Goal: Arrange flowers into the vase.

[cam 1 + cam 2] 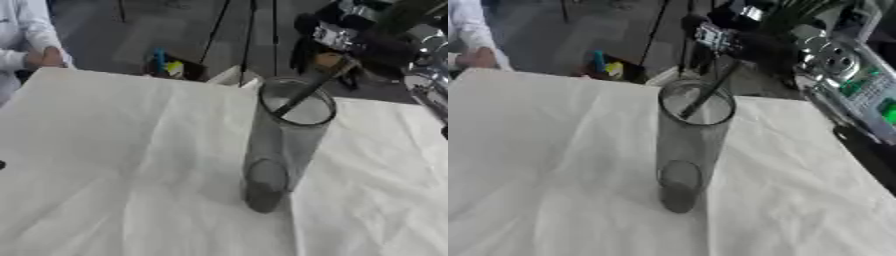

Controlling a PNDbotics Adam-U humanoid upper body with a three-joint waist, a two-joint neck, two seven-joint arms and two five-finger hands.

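Note:
A tall, clear grey vase (284,145) stands upright in the middle of the white cloth (114,165). My right hand (354,40) comes in from the upper right and hovers above and behind the vase's mouth. Its fingers are curled round a thin dark flower stem (308,94). The stem slants down to the left, and its lower end sits inside the vase's rim (697,107). The flower's green, leafy top shows above the hand. My left hand shows in neither view.
Beyond the table's far edge stands a dark box (173,67) with blue and yellow items. A person's hands (44,57) in white sleeves rest at the far left corner. My right forearm (846,75) fills the upper right. A small dark shape (2,164) touches the left edge.

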